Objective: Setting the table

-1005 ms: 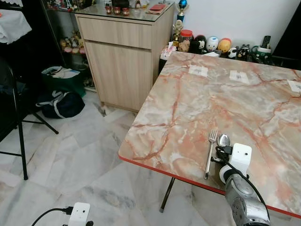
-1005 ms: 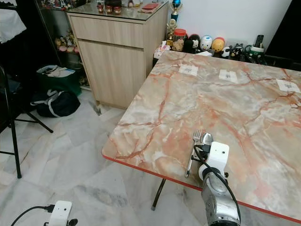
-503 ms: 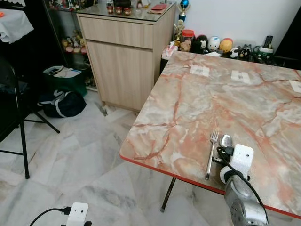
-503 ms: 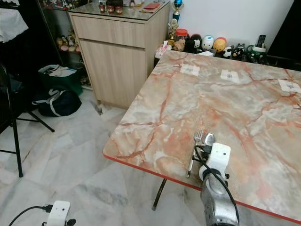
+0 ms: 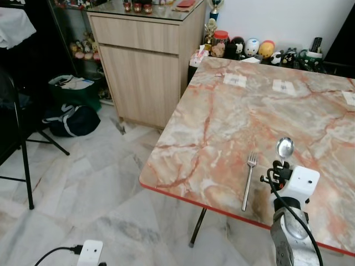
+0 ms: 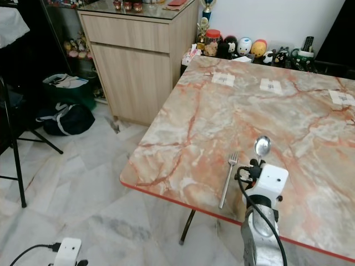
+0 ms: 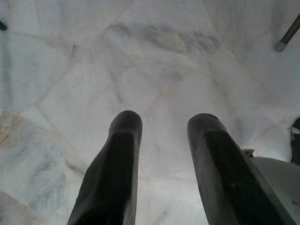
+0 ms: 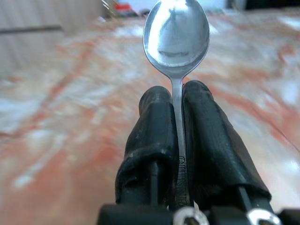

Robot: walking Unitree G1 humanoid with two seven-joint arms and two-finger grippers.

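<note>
Right gripper (image 8: 177, 101) is clamped on a spoon (image 8: 176, 35), bowl up, over the marble table (image 5: 233, 116) near its red front edge. A fork (image 5: 248, 179) lies just beside it. Stamped handle lettering is unreadable. Left gripper (image 7: 164, 129) hangs open above marble floor (image 7: 84, 89).

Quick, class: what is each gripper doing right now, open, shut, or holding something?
Left gripper: open, holding nothing, pointed at the marble floor.
Right gripper: shut on the spoon, over the table beside the fork.
</note>
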